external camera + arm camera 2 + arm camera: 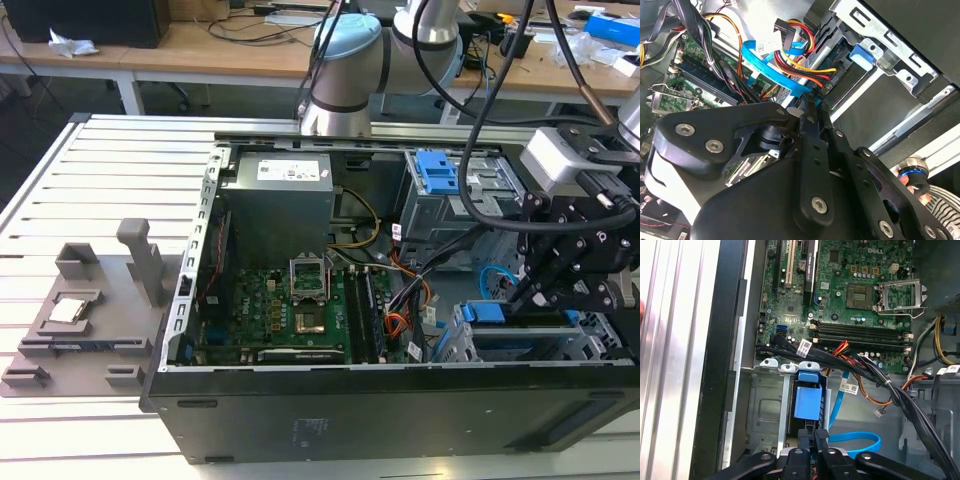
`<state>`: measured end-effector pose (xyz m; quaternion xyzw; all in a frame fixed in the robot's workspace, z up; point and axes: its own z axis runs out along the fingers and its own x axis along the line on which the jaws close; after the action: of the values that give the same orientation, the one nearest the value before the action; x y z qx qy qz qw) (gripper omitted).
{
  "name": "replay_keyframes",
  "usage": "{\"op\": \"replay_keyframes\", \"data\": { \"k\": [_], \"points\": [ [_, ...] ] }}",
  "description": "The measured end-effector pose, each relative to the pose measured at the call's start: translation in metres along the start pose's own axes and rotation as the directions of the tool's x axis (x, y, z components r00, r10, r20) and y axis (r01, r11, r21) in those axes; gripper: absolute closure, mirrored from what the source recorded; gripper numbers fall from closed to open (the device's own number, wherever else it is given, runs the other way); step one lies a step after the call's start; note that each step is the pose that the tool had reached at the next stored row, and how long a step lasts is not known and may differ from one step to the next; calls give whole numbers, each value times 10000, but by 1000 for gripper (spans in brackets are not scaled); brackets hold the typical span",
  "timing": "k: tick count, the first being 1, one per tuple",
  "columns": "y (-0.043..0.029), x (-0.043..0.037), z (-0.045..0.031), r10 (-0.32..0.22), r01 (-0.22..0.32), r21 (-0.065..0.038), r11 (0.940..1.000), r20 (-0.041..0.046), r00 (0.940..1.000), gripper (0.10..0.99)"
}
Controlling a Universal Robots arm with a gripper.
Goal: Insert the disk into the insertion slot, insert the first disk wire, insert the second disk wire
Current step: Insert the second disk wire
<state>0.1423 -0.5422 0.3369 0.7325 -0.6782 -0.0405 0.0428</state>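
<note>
Gripper (812, 436) recorded poised at disk (807, 401), already seated in insertion slot (767, 410); fingers nearly closed, grasp uncertain. First disk wire (855, 440) looped at its four o'clock. We judged connector alignment essential before pressing home.

disk (807, 402): sits in its bay, bright blue carrier end tab showing; also seen in the exterior view (487, 313).
insertion slot (765, 405): silver sheet-metal drive cage bay, holding the disk.
first disk wire (765, 67): thin flat light-blue cable, curved in a loop beside the cage (860, 440).
second disk wire (797, 62): red lead among yellow and orange ones, running toward the cage.
</note>
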Motion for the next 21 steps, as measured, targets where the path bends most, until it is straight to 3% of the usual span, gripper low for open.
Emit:
{"op": "replay_keyframes", "data": {
  "k": [6,7,8,13,15,18,21],
  "points": [
    [-6,0,5,-2,2,3,10000,7,10000,918],
    [-6,0,4,-2,2,2,10000,7,10000,851],
    [-5,0,-7,-2,2,3,10000,9,10000,851],
    [34,-7,-335,-1,1,2,10000,4,10000,851],
    [53,-13,-497,0,0,2,10000,5,10000,933],
    [65,-13,-604,-1,1,2,10000,6,10000,980],
    [66,-14,-608,-1,1,2,10000,5,10000,980]
  ]
}}
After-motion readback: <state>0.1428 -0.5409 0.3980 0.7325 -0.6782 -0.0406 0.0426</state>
